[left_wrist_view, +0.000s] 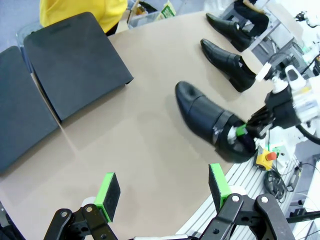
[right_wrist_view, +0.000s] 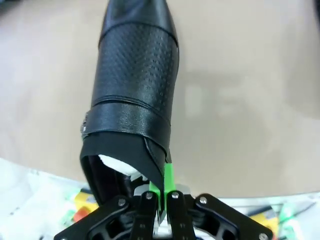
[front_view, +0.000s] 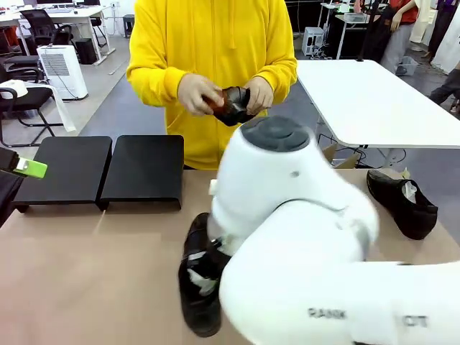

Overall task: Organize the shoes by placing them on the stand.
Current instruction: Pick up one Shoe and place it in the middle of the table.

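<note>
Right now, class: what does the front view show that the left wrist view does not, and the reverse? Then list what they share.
Front view, not left wrist: the person's hands holding a shoe. Left wrist, not front: three shoes on the table together, and the right gripper shut on the near shoe at its heel rim. Shared: the stand, no shoes on it; the tan table; that near shoe.

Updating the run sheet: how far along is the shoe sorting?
Done: nothing, no shoe is on the stand yet. In hand: the right tool is shut on the near shoe at its heel rim; the person holds a second shoe. Left: all four, with two more shoes on the table; the left tool is open.
</note>
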Available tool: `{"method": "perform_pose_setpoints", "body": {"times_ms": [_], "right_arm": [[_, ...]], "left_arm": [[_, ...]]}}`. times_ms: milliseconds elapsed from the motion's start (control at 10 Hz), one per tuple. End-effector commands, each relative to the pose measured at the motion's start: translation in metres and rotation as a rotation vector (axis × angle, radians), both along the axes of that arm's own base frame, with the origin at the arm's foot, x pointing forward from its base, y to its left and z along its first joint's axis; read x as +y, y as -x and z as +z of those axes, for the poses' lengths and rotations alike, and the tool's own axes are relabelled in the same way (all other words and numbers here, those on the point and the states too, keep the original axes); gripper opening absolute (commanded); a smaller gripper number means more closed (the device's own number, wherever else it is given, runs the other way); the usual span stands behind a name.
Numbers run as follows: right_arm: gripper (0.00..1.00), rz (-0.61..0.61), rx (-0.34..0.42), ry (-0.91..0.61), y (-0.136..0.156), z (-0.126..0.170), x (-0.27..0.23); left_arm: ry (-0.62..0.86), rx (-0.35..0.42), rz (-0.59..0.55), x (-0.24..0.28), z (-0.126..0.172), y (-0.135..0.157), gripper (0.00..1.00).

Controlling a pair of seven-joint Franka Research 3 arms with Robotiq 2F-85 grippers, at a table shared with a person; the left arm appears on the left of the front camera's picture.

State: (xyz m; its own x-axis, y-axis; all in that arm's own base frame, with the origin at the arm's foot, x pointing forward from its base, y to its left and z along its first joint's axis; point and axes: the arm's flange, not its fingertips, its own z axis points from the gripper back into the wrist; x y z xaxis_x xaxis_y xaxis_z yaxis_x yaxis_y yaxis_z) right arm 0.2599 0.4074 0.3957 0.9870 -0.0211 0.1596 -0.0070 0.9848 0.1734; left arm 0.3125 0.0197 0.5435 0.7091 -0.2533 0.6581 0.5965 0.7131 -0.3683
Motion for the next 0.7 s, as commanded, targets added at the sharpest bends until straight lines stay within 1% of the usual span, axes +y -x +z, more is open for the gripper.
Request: {"method": "perform_pose_setpoints", "body": {"times_ms": [0,100,200,400,600], "right_arm": [[0.00,0.025,-0.047,-0.032,-0.023,-0.015,0.028],[0.00,0.019,-0.078,-0.048,-0.030,-0.023,0.031],[0.00,0.008,-0.082,-0.069,-0.036,-0.028,0.030],[0.00,0.004,-0.079,-0.097,-0.054,-0.035,0.026],[0.00,-0.016,-0.053,-0.113,-0.073,-0.039,0.020]], "left_arm": [[0.018,-0.013,-0.017,0.000,-0.002,0.000,0.92],[0.018,-0.013,-0.017,0.000,-0.002,0.000,0.92],[0.018,-0.013,-0.017,0.000,-0.002,0.000,0.92],[0.018,-0.013,-0.017,0.000,-0.002,0.000,0.92],[0.018,-0.013,-0.017,0.000,-0.002,0.000,0.92]]}}
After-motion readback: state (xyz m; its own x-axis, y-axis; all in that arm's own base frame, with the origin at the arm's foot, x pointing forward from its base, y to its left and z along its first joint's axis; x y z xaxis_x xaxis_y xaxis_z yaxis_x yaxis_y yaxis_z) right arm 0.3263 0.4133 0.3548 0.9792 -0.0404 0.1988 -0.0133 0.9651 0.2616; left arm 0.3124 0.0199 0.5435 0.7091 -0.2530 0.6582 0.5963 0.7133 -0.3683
